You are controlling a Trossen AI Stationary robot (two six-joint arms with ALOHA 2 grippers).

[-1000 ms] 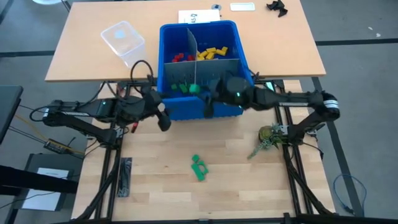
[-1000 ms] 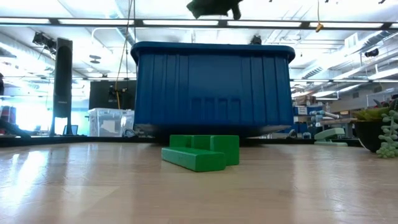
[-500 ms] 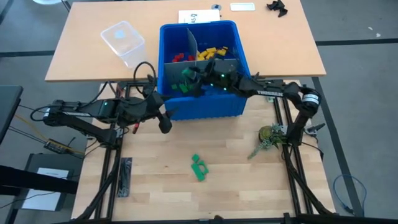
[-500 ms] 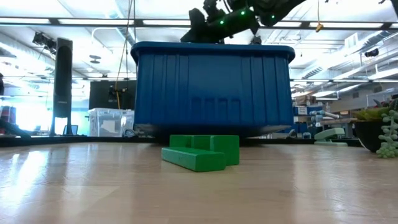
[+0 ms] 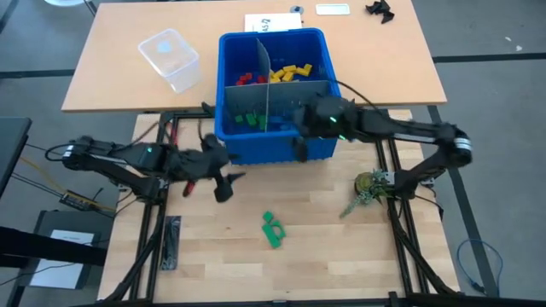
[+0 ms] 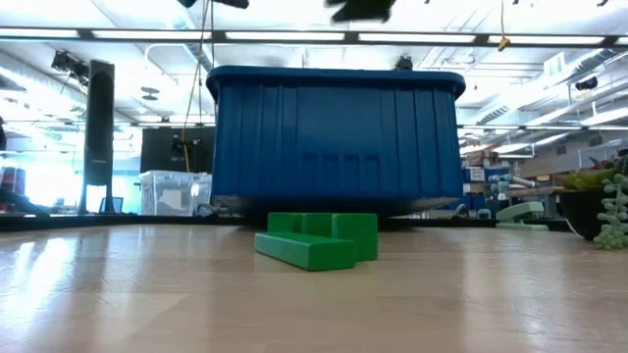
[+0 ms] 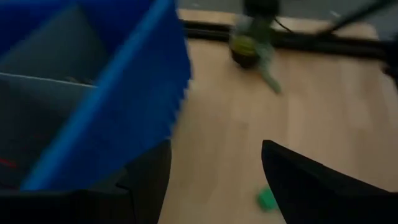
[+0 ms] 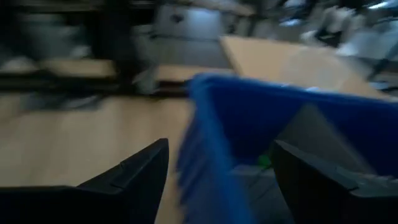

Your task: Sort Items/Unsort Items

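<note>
Blue bin: red, yellow and green blocks in its compartments; a few green blocks lie apart on the desk. Left tool, fingers spread, empty, beside the bin's front. Right tool, fingers spread, empty, over the bin's front wall.

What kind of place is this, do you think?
Probably a robotics lab or workshop. Two robot arms work at a wooden table with a blue bin of toy blocks, and the low view shows an open room with ceiling lights and equipment behind.
</note>
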